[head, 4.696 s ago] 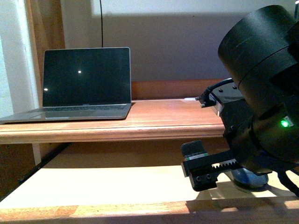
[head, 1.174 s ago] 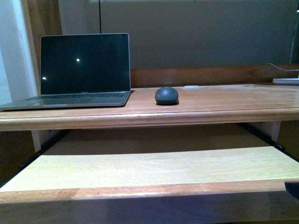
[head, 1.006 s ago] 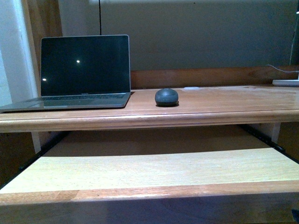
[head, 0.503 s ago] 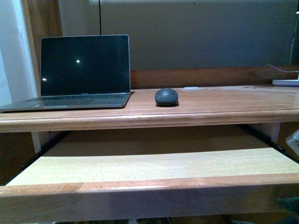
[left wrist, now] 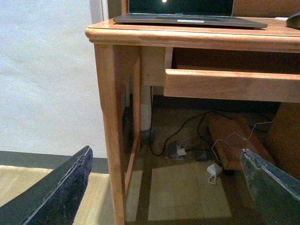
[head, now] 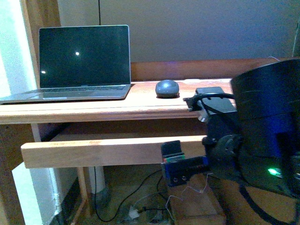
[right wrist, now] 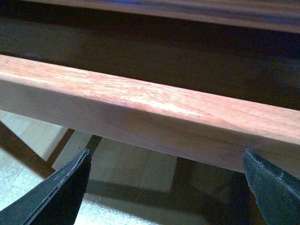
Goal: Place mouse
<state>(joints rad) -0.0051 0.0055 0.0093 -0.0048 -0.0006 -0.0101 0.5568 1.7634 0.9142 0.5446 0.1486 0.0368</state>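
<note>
The right gripper [head: 180,161] is seen low in the front view, below the desk's top surface, at the front face of the pull-out tray [head: 93,151]. Its two fingers are spread wide in the right wrist view, with the tray's front rail [right wrist: 154,117] lying crosswise between them and nothing pinched. The right arm's bulky dark wrist housing [head: 262,136] fills the lower right of the front view, angled inward toward the tray.

The left gripper [left wrist: 168,187] is also spread and empty; through its wrist camera it is seen held at about desk-top height, outside the desk's left front leg [left wrist: 115,131].

The mouse [head: 167,88] rests on the desk top [head: 93,108], up and beyond the right gripper, slightly toward the left of it, near the front edge and just beside the right front corner of the open laptop [head: 79,63]. Its long axis cannot be told from this angle; it reads as a rounded dome. The right arm is judged the nearer of the two. The mouse appears already placed, so the coming move seems to concern the tray rail rather than the mouse.
</note>
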